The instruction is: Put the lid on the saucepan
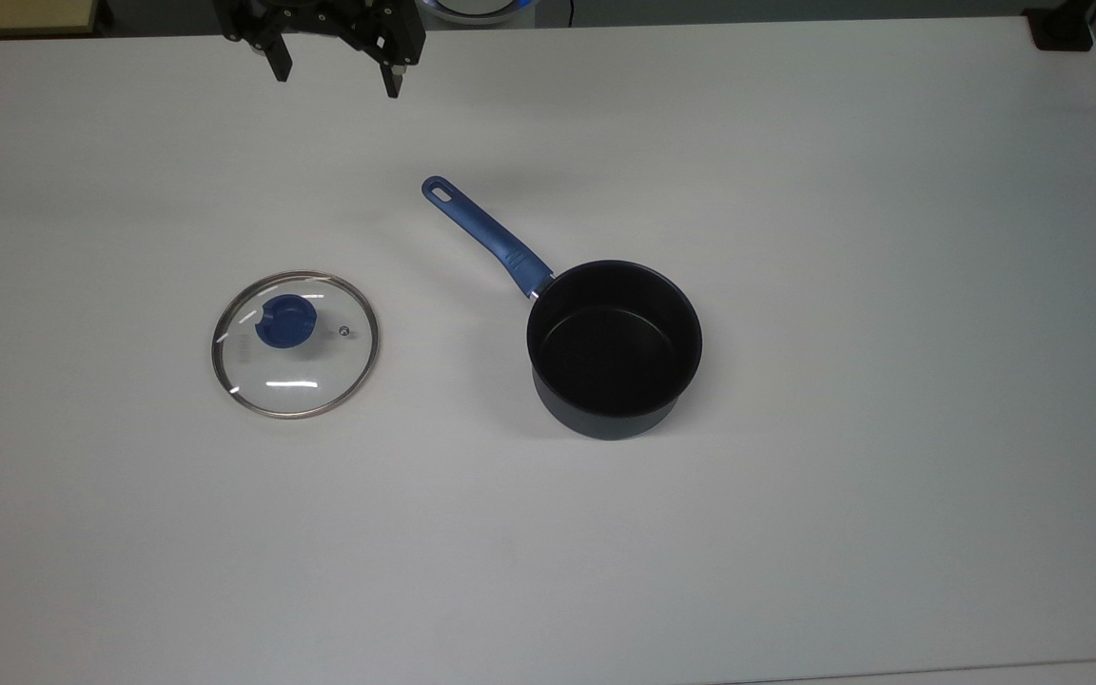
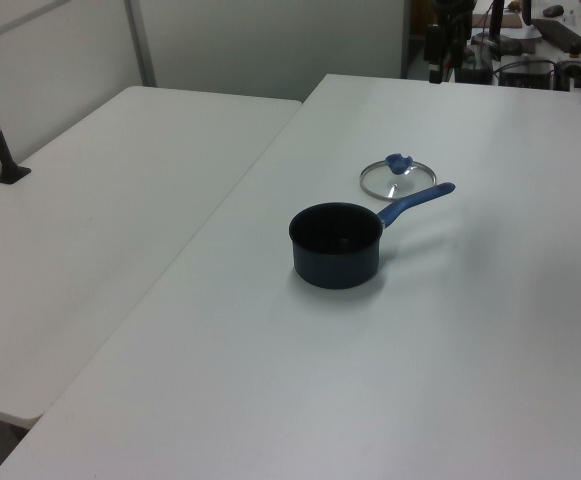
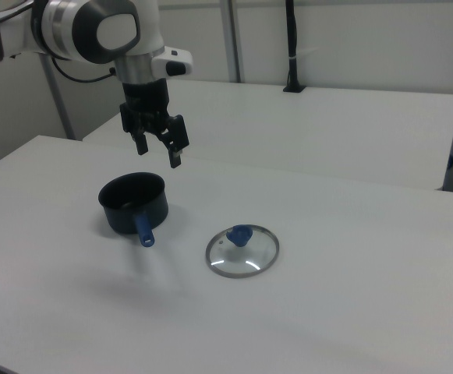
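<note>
1. Progress: nothing done yet, by my read. The lid (image 1: 295, 343) lay flat on the white bench (image 1: 795, 533), knob up, well apart from the saucepan (image 1: 614, 347). Grasp, carry and placing all remained.
2. Top view, left to right w/ the saucepan as landmark: the gripper (image 1: 337, 78) hung up and to the left of the saucepan near the bench's far edge; the lid sat to the saucepan's left at about the same height in frame; the blue handle (image 1: 486, 235) ran up-left from the saucepan's rim, its slotted end pointing toward the gripper.
3. Fingers: spread apart, holding nothing, high above the bench in the right view (image 3: 155, 146).
4. Saucepan stood upright, mouth open, looked empty inside.
5. Room: bare bench between lid and saucepan, so a straight carry across looked unobstructed. The handle angled off to the far side, not across that path, though it was the nearest thing to clip on the way down to the lid.
6. Edges: both items sat well inside the bench edges; wide open surface right of the saucepan and in front of it.
</note>
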